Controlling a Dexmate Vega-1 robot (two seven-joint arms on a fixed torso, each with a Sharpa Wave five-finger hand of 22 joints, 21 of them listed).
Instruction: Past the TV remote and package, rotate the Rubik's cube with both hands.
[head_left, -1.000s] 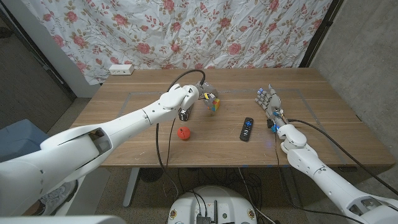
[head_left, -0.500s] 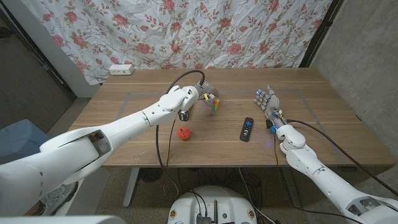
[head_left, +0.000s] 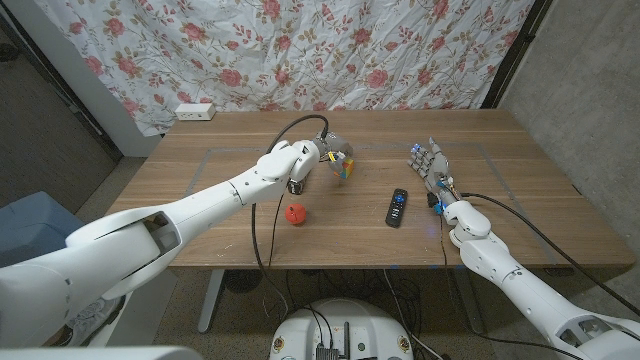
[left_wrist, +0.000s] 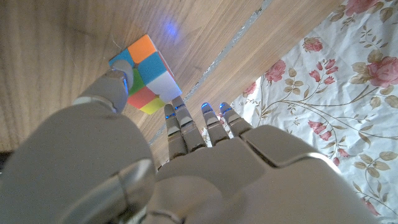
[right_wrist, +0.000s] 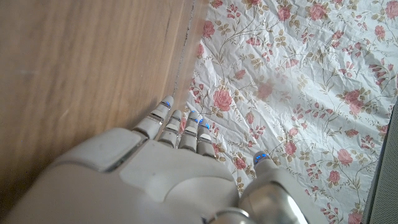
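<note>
Multicoloured plastic Rubik's cube (head_left: 343, 167) near table centre, toward twelve o'clock from the black slim TV remote (head_left: 397, 207) and small red ball (head_left: 295, 214), met at its nine o'clock side by the white left hand (head_left: 303, 163), probably to steady it for a two-handed twist. White right hand (head_left: 432, 168) well apart at three o'clock, fingers spread and holding nothing, apparently waiting. Left wrist view: thumb tip (left_wrist: 118, 84) against the cube's face, other fingers (left_wrist: 205, 121) straight alongside, so more a touch than a clamp; head view too small to tell.
</note>
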